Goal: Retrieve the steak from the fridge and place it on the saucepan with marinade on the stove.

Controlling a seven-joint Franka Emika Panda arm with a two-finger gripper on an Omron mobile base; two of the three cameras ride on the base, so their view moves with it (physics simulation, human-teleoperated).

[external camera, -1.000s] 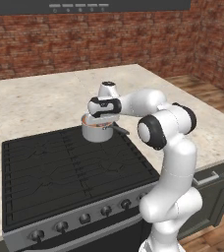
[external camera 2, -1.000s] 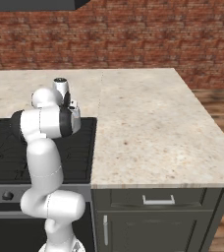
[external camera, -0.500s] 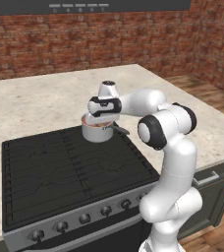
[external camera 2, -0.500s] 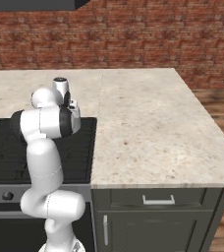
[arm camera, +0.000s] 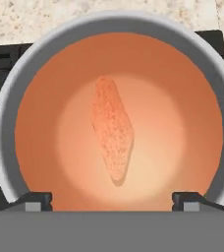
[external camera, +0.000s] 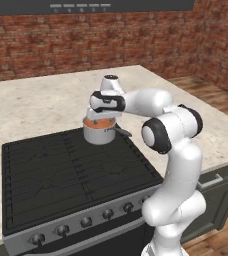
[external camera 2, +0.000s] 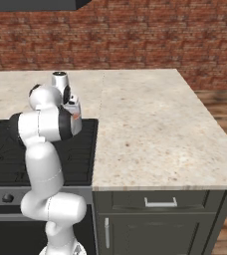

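Brick wall | speckled counter | black stove | saucepan at back.

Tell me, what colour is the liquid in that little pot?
Smooth orange-red, the marinade fills the saucepan; the hand view shows it best.

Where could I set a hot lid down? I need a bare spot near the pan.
The stove grates in front and left of the saucepan lie bare, as does the counter right of the stove. It is crowded at the saucepan, with the open gripper above the steak.
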